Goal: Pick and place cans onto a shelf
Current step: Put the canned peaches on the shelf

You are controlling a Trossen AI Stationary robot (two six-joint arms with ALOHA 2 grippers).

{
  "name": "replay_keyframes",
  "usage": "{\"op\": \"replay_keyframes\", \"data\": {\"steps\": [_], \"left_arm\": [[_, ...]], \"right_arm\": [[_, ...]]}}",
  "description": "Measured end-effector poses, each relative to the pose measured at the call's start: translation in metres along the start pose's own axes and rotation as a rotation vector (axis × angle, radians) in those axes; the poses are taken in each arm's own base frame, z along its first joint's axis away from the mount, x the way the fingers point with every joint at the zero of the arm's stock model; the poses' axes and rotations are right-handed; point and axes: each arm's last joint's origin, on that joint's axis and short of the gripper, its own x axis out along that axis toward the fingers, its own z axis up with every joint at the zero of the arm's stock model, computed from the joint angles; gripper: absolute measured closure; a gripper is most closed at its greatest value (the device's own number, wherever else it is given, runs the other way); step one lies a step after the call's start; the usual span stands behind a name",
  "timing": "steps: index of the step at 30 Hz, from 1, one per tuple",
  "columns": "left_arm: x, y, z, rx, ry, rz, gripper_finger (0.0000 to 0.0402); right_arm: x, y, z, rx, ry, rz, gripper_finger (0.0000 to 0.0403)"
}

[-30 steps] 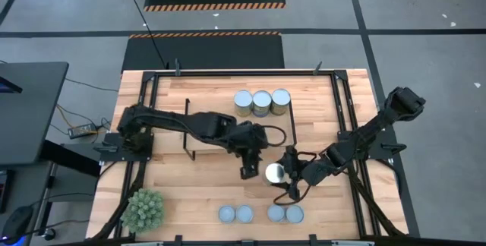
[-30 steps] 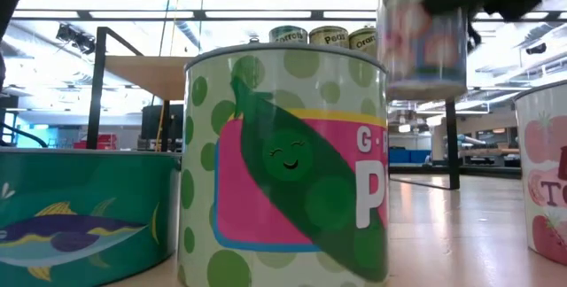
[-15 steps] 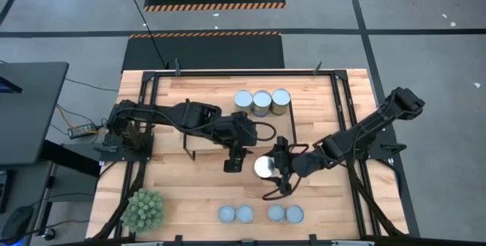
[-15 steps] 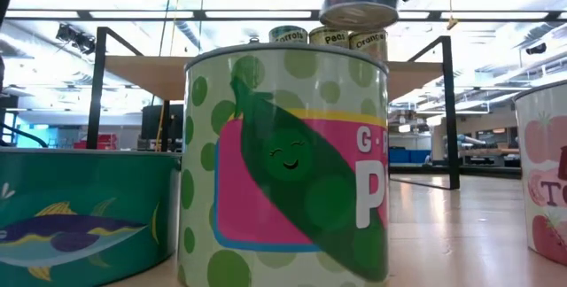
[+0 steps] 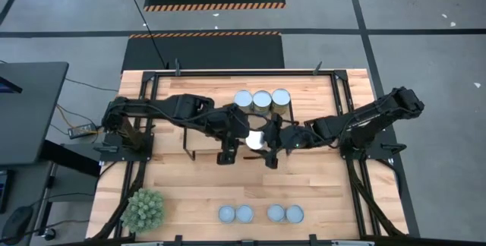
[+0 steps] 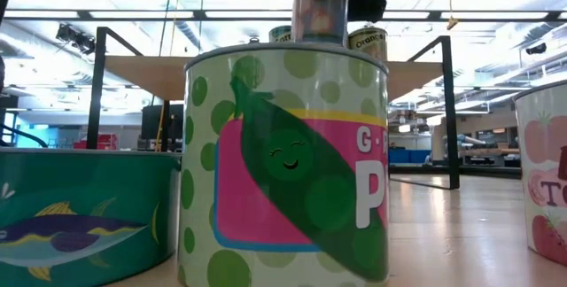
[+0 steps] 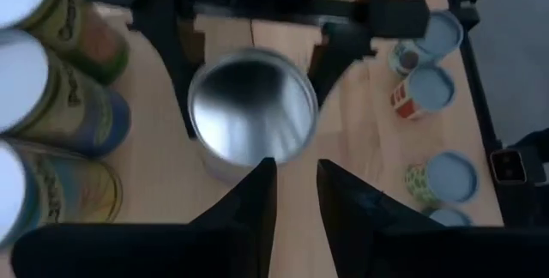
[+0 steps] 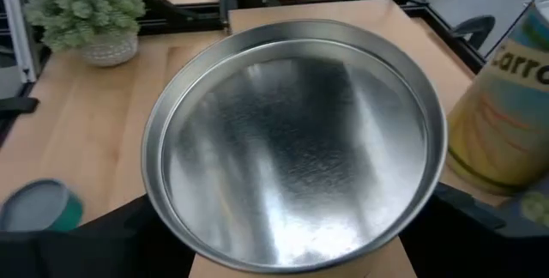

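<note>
Just in front of the shelf (image 5: 220, 117), the outstretched right gripper (image 5: 267, 141) clamps a silver-topped can (image 5: 256, 140), left gripper (image 5: 226, 156) beside it, fingers slightly parted.

We count eight cans: three silver-topped ones (image 5: 262, 101) in a row on the shelf (image 5: 199, 134), one more (image 5: 256, 140) held between the arms, and four blue-grey-topped ones (image 5: 260, 214) at the table's near edge. We count one shelf and one plant ball (image 5: 144, 209).
</note>
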Motion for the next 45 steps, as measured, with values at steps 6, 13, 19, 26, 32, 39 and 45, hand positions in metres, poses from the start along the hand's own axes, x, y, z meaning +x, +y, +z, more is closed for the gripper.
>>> {"op": "replay_keyframes", "data": {"steps": [6,13,19,26,32,39,45], "left_arm": [[-0.004,0.005,-0.002,-0.015,0.010,0.008,0.0310],[-0.004,0.009,-0.002,-0.049,0.008,0.039,0.0310],[-0.004,0.011,-0.002,-0.067,0.009,0.043,0.0310],[-0.004,0.011,-0.002,-0.072,0.010,0.049,0.0310],[-0.004,0.012,-0.002,-0.077,0.008,0.077,0.0310],[-0.004,0.012,-0.002,-0.076,0.005,0.088,0.0310],[-0.004,0.013,-0.001,-0.081,-0.007,0.101,0.0310]], "right_arm": [[0.006,-0.015,0.002,0.016,0.014,0.005,0.0067],[0.009,-0.028,0.001,0.059,0.053,-0.002,0.0044],[0.010,-0.032,0.002,0.051,0.051,0.000,0.0007],[0.010,-0.032,0.003,0.042,0.040,0.001,0.0008],[0.001,-0.035,0.011,0.049,-0.019,-0.048,0.0008],[-0.009,-0.035,0.017,0.032,-0.059,-0.057,0.0008],[-0.020,-0.031,0.026,0.011,-0.126,-0.073,0.0008]]}}
